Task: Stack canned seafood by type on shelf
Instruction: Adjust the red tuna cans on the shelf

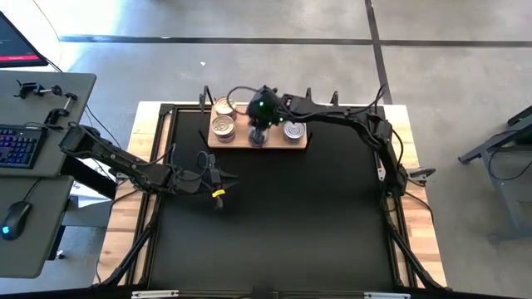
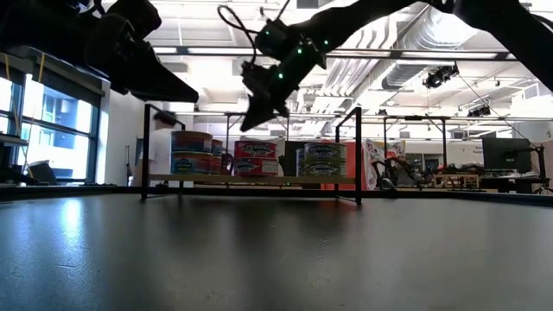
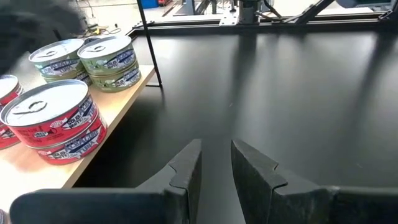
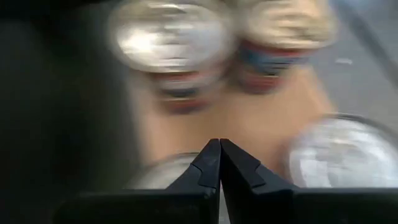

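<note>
Worktop [image 1: 416, 241]: pale wood, mostly covered by a large black mat [image 1: 274, 224]; a black frame [image 1: 166, 116] of thin posts runs along its edges.

Desk [image 1: 41, 208], to the left of the worktop: grey, carrying a keyboard [image 1: 18, 145] and a mouse [image 1: 15, 220].

Shelf [image 1: 241, 143]: light-brown wooden board at the far edge of the mat, lying flat, bare wood showing at its near edge.

Tins [image 1: 223, 126]: all on the shelf, stacked in low piles by label. The left wrist view shows a red-labelled stack [image 3: 59, 121] nearest, with two green-labelled stacks behind it. The low view shows two-high stacks [image 2: 192, 151] side by side.

Right gripper [image 1: 259, 124]: above the middle of the shelf, pointing down over the tins, fingers pressed together, holding nothing; it hides part of the middle row.

Left gripper [image 1: 223, 184]: over bare mat, in front of the shelf's left end, well apart from the tins, fingers [image 3: 186, 168] a narrow gap apart, empty.
</note>
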{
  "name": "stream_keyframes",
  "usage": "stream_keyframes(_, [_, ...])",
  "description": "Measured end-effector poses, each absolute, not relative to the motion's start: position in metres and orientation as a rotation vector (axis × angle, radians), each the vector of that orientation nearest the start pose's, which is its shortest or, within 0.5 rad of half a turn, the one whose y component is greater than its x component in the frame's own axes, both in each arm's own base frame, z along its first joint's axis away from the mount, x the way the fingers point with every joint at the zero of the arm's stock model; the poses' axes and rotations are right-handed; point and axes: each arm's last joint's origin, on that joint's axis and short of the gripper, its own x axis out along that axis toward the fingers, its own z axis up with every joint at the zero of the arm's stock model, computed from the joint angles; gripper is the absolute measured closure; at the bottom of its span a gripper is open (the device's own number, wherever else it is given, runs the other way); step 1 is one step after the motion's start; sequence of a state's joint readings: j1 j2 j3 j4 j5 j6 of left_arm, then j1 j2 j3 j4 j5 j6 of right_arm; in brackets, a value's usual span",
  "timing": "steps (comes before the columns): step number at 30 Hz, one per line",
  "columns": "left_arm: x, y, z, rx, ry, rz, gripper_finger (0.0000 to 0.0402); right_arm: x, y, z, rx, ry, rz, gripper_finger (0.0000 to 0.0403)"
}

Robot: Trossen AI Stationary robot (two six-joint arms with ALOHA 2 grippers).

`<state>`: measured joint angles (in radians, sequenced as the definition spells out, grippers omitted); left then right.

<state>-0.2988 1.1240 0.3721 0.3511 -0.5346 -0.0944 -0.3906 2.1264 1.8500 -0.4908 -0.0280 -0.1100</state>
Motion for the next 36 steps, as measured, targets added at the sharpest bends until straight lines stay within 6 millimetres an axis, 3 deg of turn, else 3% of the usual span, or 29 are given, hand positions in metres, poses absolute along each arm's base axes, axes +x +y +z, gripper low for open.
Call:
stream_keyframes(4, [0.206,-0.049,0.182,0.070,0.354,0.245,0.0326,0.448,-0.159,0.249,0.104,0.810,-0.135,0.0403])
stream_keyframes(9, [0.206,-0.049,0.182,0.069,0.351,0.245,0.0326,0.446,-0.151,0.238,0.065,0.926,-0.224,0.0403])
stream_keyframes(12, [0.206,-0.049,0.182,0.069,0.351,0.245,0.0326,0.446,-0.153,0.239,0.032,0.930,-0.300,0.0403])
stream_keyframes(28, [0.206,-0.049,0.182,0.069,0.351,0.245,0.0326,0.442,-0.166,0.230,0.072,0.973,-0.327,0.0403])
stream_keyframes(36, [0.206,-0.050,0.183,0.069,0.350,0.239,0.0326,0.445,-0.170,0.227,0.011,0.965,-0.421,0.0403])
